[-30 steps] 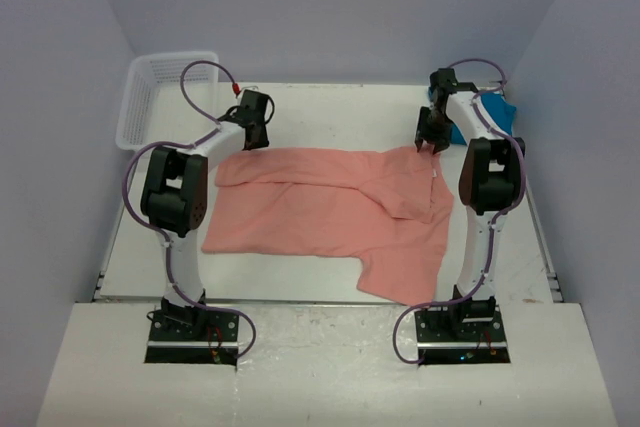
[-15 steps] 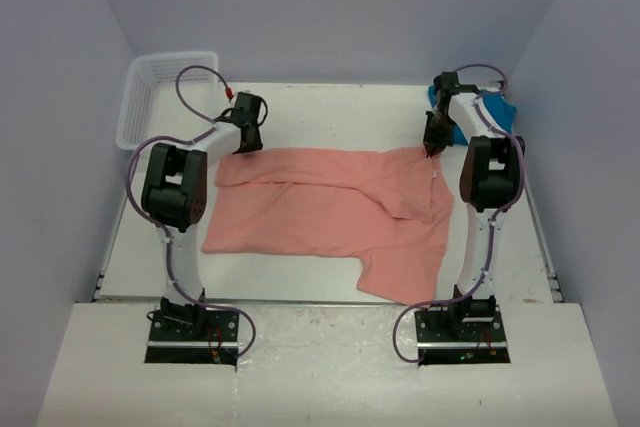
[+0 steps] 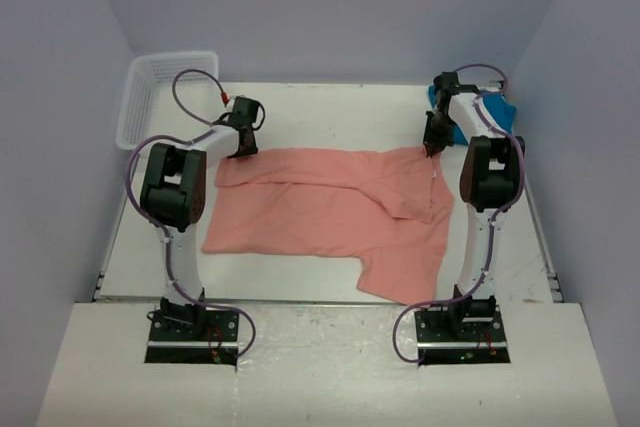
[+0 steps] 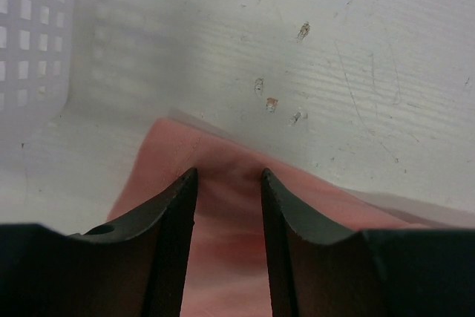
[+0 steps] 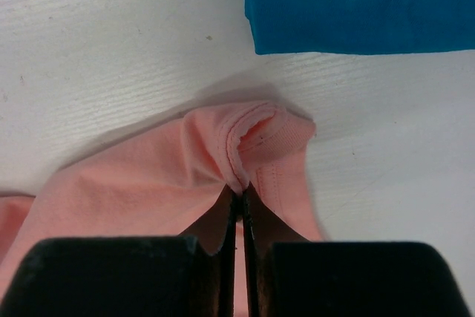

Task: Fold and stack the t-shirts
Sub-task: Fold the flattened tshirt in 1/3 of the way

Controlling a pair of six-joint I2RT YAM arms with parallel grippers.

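Shows the right gripper (image 5: 240, 194) closed tight, fingertips meeting on a puckered fold of hem at the far right corner of the salmon-pink t-shirt (image 5: 148, 183). Shows that fold raised into a small ridge just ahead of the fingertips, stitching visible along it.

Just beyond, past a strip of bare white table (image 5: 111, 35), places the teal-blue t-shirt (image 5: 356, 5), flat, with a straight near edge, apart from the pink cloth.

Shows the left gripper (image 4: 228, 176) partly open, black fingers (image 4: 174, 213) straddling the far left corner of the same pink shirt, cloth visible between them but not clamped. Cannot tell whether the fingers touch the fabric. Puts the white plastic mesh basket (image 4: 30, 35) off to the left.

From above, lays the pink shirt out across the middle of the table, long axis running left to right, a small white label near the right end and one flap reaching toward the near edge at the right. Puts both grippers on its far edge, one at each corner. Gives the whole outline only here. Leaves the pinched ridge and the gap between the left fingers to the wrist views. Tucks the teal shirt in the far right corner, half hidden behind the right arm.
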